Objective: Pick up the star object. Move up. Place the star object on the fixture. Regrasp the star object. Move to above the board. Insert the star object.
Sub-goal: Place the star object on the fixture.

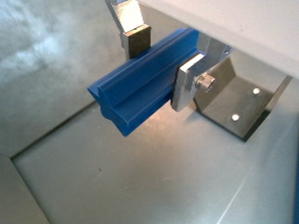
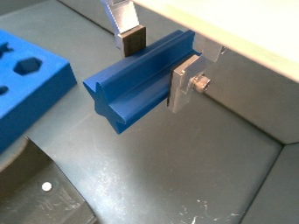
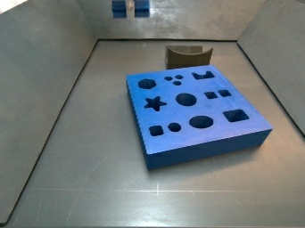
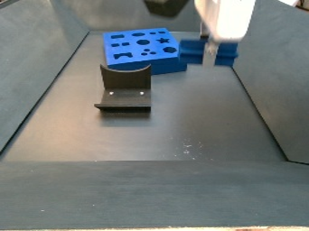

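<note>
1. Wrist views both show the gripper (image 1: 163, 63) with its jaws clamped on the star object (image 1: 146, 83), a ridged blue bar gripped across its width between one silver finger (image 1: 188, 83) and the dark pad (image 2: 132, 40) of its partner.
2. The bar hangs clear of the floor (image 2: 198, 175); nothing touches it but the fingers.
3. In a side view the gripper (image 3: 131, 8) sits high at the far edge of the enclosure, well above and behind everything else, with only a blue sliver of the piece showing.
4. The fixture (image 3: 186, 55) stands on the floor just beyond the far edge of the board (image 3: 197, 111), and its curved notch is empty.
5. In a wrist view the fixture (image 1: 243, 103) lies below and to one side of the held bar, not under it.
6. In a side view the gripper (image 4: 215, 50) hangs near the right wall, beside the board (image 4: 145, 50), well apart from the fixture (image 4: 125, 86).
7. Judgement: the pick is done and the lift looks finished or nearly so; placing on the fixture comes next.
8. That move calls for carrying the bar across until it sits over the notch, then lowering it so the ridges settle into the curve before the jaws release.
9. The star-shaped hole (image 3: 154, 103) stays unfilled.
</note>
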